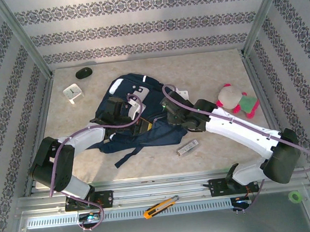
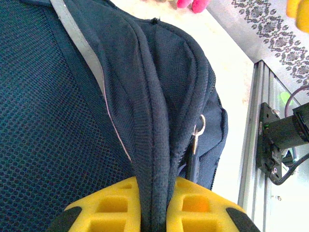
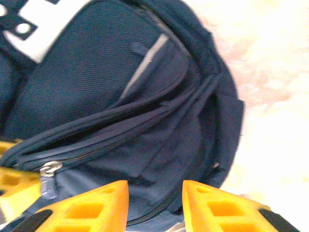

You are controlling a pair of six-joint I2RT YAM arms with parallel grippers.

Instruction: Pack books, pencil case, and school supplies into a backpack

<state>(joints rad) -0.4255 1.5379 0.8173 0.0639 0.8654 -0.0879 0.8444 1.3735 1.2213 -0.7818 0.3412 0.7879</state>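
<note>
Navy fabric backpack (image 1: pixel 138 115) lies flat mid-table with its straps trailing toward the arms, both of which reach over it. The white-grey trim patch (image 3: pixel 29 29) has light dots on navy beside it, too blurred to read as writing.

The left gripper (image 2: pixel 154 205) has its yellow fingers (image 2: pixel 108 205) pressed together on a raised ridge of the backpack's fabric, pinching it right beside the zipper line. A metal zipper pull (image 2: pixel 198 130) hangs just past the pinch. The left wrist view also catches mesh panel on the left, pink plush at the top edge, and the table rail at right.

The right gripper (image 3: pixel 154 205) has its fingers (image 3: pixel 91 210) spread, with nothing between them. The backpack's rim and stacked zipper seams sit just beyond the tips. The same zipper pull (image 3: pixel 47 170) shows at lower left in that view.

From overhead, the left gripper (image 1: pixel 123 112) is on the bag's middle and the right gripper (image 1: pixel 172 116) is at its right edge. That view adds what the wrist cameras miss:
- a slim silver bar (image 1: pixel 188 147) on the table just beside the bag's near right corner
- a black mouse (image 1: pixel 84 73) and a white clock (image 1: pixel 73 93) at far left
- a pink-green plush toy (image 1: pixel 237 100) at right
- an orange utility knife (image 1: pixel 160 207) on the front rail
</note>
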